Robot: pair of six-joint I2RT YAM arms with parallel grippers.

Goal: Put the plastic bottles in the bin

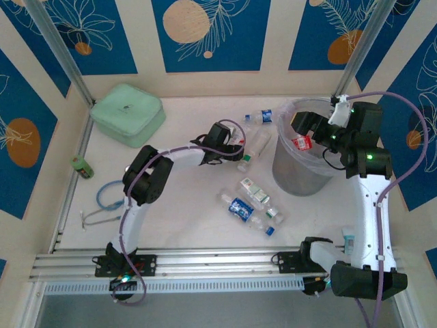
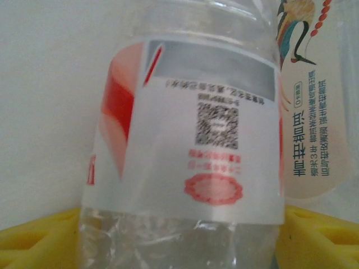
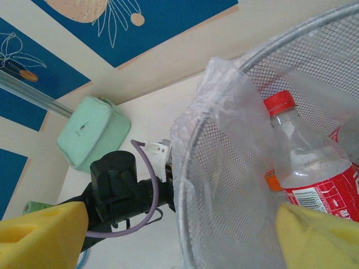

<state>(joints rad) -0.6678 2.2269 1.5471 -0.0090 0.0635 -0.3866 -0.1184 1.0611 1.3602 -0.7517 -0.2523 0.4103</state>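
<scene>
Showing the left gripper (image 1: 231, 143) with its yellow pads (image 2: 39, 241) flanking a red-and-white-labelled bottle (image 2: 185, 140). The bottle fills the gap between the jaws, though whether they press on it cannot be told. A cream-labelled bottle (image 2: 317, 123) lies just outside one pad. The right gripper (image 1: 306, 133) hangs over the bin (image 1: 300, 174), jaws wide apart. A red-capped bottle (image 3: 314, 162) stands inside the rim, beside one pad and well clear of the other. Further bottles (image 1: 240, 208) lie on the table (image 1: 184, 219), apart from both sets of jaws.
</scene>
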